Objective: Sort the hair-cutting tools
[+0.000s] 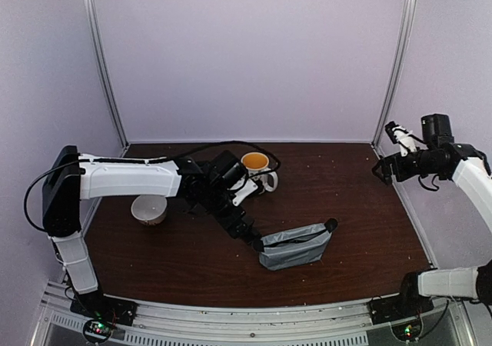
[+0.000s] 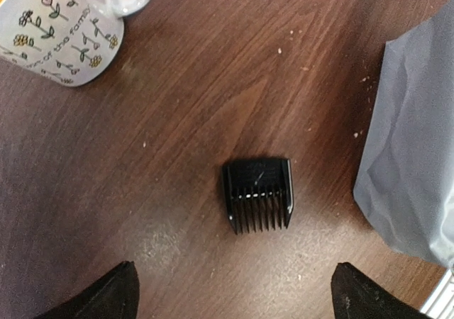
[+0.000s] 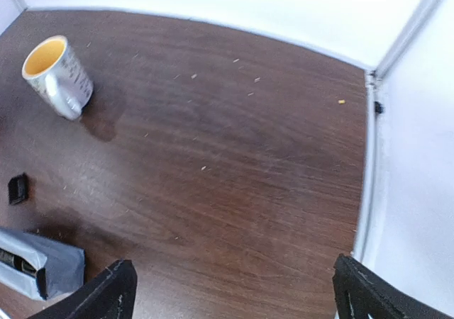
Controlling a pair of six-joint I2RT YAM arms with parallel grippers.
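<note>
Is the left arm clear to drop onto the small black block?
Probably yes: the small black block lies by itself just ahead of the open left gripper, apart from the mug and grey pouch.

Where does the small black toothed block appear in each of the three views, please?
Top external: not visible; the left arm covers that spot.
Left wrist: the block lies at centre, teeth pointing down the frame.
Right wrist: the block sits at the left edge, above the grey pouch.
Shared landmark: the patterned mug.
</note>
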